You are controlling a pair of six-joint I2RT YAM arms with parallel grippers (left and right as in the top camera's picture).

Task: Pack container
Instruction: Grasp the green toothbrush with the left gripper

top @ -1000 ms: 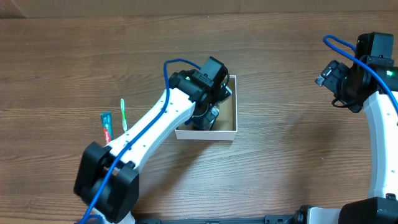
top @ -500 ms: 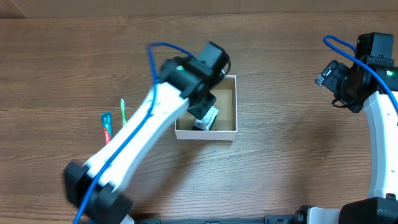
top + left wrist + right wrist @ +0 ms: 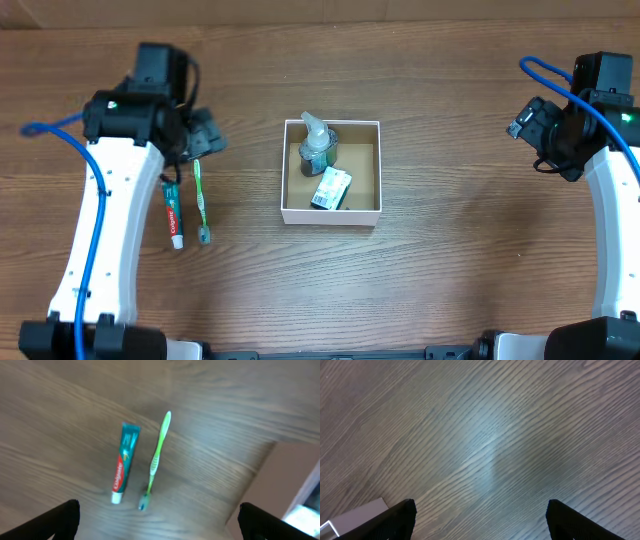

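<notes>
Your container (image 3: pixel 330 214) sits mid-table on the wooden table (image 3: pixel 450 260), with white walls and a brown floor. Two things are inside. A small clear pump bottle (image 3: pixel 316 148) is in the upper left part; from above you can't tell if it's upright or lying. A small white-and-green packet (image 3: pixel 330 188) lies just below it, tilted, close to the bottle or touching it. The right side of the floor shows plain brown.

Your left gripper (image 3: pixel 158 521) is over the left side of the table, well apart from the container. Its fingers are spread wide with nothing between them — released. Under it the wrist view shows a toothpaste tube (image 3: pixel 124 462) and a green toothbrush (image 3: pixel 156 460) flat on the wood. They lie side by side, roughly parallel, close but not touching. In the overhead view the tube is left of the brush, and the white cap and brush head both point at the near table edge. The gripper is above their far ends.

Your right gripper (image 3: pixel 480 521) is at the far right, also well apart from the container. Its fingers are spread, with only wood grain between them — released. A pale corner (image 3: pixel 355 514) shows low left in that wrist view, and you can't tell what it is.
</notes>
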